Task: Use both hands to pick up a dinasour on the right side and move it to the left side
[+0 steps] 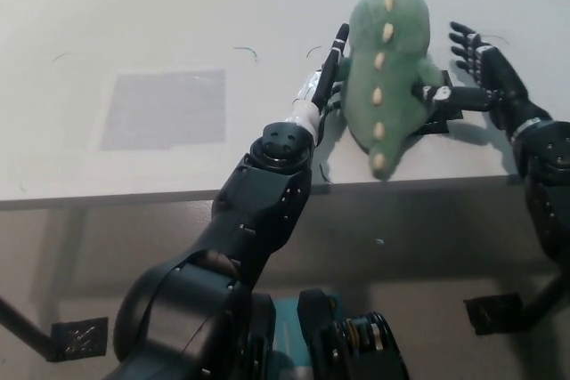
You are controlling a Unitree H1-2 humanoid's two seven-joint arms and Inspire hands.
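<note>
A green plush dinosaur (392,77) with a row of cream spikes lies on the white table (134,6) at the right, its tail tip near the front edge. My left hand (328,73) stands edge-on with straight fingers, flat against the dinosaur's left side. My black right hand (485,73) is open with fingers spread on the dinosaur's right; its thumb presses into the plush. The toy sits squeezed between both hands. Whether it is off the table I cannot tell.
A grey rectangular patch (162,109) marks the table's left half. A small dark thread (248,51) lies behind it. The table's front edge (134,195) runs across the picture just below the dinosaur's tail.
</note>
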